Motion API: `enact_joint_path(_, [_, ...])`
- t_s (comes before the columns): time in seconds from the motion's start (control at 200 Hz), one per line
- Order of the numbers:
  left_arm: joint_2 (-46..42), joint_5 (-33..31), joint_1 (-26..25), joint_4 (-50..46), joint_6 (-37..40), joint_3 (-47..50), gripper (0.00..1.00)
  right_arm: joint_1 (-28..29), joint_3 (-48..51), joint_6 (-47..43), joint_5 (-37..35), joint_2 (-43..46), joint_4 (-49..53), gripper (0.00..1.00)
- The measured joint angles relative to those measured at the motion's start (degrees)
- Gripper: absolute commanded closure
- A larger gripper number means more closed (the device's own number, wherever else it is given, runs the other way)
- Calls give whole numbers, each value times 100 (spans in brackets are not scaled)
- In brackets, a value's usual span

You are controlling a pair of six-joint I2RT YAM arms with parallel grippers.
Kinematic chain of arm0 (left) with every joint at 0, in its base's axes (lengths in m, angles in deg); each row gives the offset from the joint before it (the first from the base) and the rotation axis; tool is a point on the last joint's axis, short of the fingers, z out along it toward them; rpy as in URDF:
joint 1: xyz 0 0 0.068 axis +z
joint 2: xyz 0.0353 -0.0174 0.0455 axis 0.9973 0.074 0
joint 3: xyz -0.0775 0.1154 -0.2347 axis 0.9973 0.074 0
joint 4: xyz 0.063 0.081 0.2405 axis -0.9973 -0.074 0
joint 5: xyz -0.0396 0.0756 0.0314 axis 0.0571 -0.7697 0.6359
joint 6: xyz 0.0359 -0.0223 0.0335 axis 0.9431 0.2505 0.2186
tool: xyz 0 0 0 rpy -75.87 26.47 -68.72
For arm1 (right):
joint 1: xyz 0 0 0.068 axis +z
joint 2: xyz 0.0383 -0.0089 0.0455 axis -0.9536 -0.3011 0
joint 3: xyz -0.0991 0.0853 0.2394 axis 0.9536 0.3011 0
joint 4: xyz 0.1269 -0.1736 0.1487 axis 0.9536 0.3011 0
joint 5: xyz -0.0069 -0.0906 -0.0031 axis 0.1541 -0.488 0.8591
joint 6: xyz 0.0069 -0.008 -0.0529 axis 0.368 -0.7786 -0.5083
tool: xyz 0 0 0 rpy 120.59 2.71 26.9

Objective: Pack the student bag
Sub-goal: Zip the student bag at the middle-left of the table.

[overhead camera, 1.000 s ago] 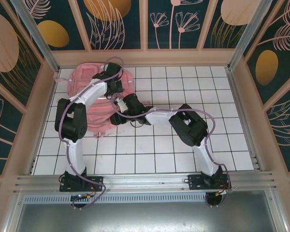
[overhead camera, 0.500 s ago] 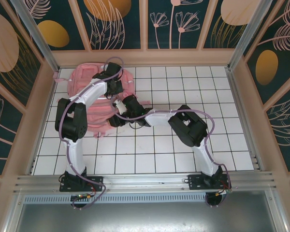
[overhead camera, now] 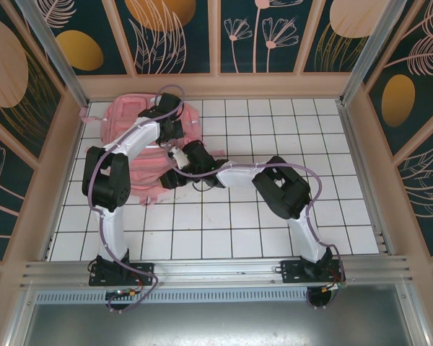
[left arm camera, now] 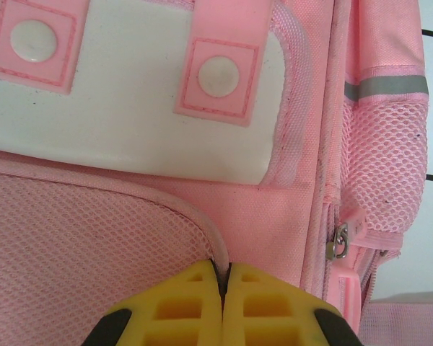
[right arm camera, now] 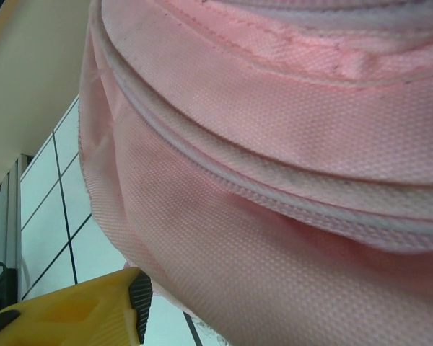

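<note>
The student bag (overhead camera: 121,115) is finished in pink woven fabric, with pink mesh pockets and a pale, near-white glossy panel (left arm camera: 130,108). Pink square patches (left arm camera: 218,76) with pale round centres are set on the panel. A grey stripe (left arm camera: 386,86) crosses the side mesh. The left hand (left arm camera: 222,277) is moulded in yellow with black edges. The tabletop (overhead camera: 224,231) is tiled white with dark grid lines.

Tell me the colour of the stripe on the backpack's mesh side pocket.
Grey stripe, on the pink backpack; clearest in the left wrist view.
</note>
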Motion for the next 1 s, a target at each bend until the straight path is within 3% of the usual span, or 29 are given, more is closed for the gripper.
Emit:
enact_joint_path(0.29, [2,2,0,0,-2,0,100,-94,-31,20,70,2,61,51])
enact_joint_path(0.455, [4,9,2,-2,-4,0,100,-44,-153,-114,70,2,216,67])
enact_joint_path(0.505, [9,17,4,-2,-4,0,100,-26,-184,-142,55,2,264,67])
enact_joint_path(0.575, [15,39,13,-2,-4,0,100,-15,-201,-192,26,2,317,76])
enact_joint_path(1.001, [28,83,33,-17,-4,-11,100,164,-337,-354,-39,0,468,71])
